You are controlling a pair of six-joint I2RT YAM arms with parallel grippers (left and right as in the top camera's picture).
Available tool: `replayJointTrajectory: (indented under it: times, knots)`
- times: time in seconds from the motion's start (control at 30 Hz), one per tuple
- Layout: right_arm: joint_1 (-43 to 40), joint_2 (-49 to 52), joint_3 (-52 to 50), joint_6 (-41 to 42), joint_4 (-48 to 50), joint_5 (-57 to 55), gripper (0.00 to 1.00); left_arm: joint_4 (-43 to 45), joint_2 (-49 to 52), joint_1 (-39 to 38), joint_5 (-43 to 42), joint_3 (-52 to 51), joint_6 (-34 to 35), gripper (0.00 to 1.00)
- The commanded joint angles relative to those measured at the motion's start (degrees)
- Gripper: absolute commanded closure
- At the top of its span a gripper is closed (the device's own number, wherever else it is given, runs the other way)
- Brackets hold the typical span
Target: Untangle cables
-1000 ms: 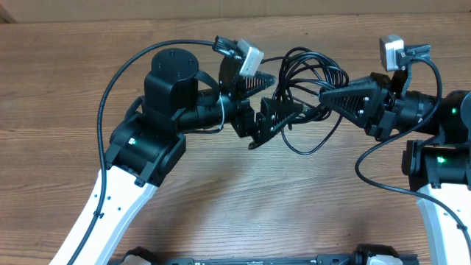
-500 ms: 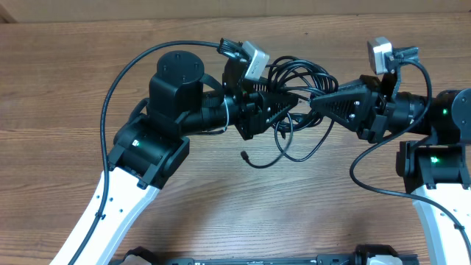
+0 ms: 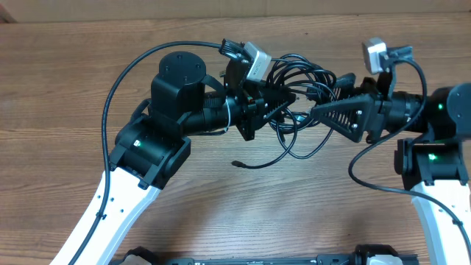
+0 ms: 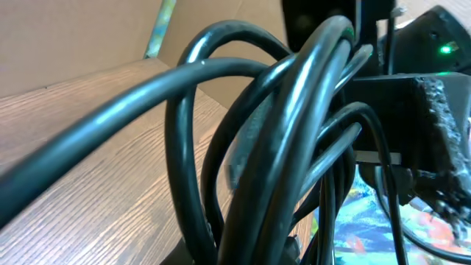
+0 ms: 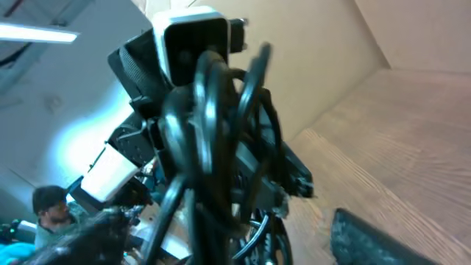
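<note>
Over the wooden bench [image 3: 73, 88], the cables [image 3: 309, 70] hang as a knotted black bundle, raised toward the far side. My left tool [image 3: 291, 103] is clamped together on strands of that bundle, and in its wrist view the loops [image 4: 294, 132] crowd the lens. My right tool [image 3: 318, 101] stands with jaws apart just beside the knot, gripping nothing. One loose strand droops above the bench and ends in a small plug [image 3: 237, 163]. The risk, as I judge it: with only one tool holding, a pull may tighten the knot rather than free it. The loops could also snag on my right tool's fingers and drag the whole bundle.
</note>
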State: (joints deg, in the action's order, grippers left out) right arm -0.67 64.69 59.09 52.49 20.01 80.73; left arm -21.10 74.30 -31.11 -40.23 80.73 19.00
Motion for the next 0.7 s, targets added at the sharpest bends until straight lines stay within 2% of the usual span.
replayJointTrajectory:
  times: [0.0,0.2,0.33,0.43,0.6,0.67]
  knots:
    - [0.24,0.26,0.50,-0.46,0.33,1.49,0.00,0.31,-0.63,0.02,-0.70,0.44,-3.26,0.96]
    - [0.24,0.26,0.50,-3.08,1.64,1.92,0.00,-2.43,-0.72,0.02,-16.96,0.44,-18.84,0.96]
    - [0.24,0.26,0.50,-3.02,3.02,3.23,0.00,-8.72,-0.72,0.76,-17.59,0.44,-28.57,0.96]
    - [0.24,0.26,0.50,-3.02,3.96,5.14,0.00,-10.23,-0.72,1.55,-17.33,0.44,-34.42,0.96]
    - [0.22,0.26,0.50,-3.04,4.37,6.08,0.03,-9.73,-0.72,3.63,-15.74,0.44,-35.74,0.96]
    - [0.22,0.26,0.50,-3.06,4.39,5.97,0.11,-10.01,-0.72,4.24,-15.74,0.44,-35.74,0.96]
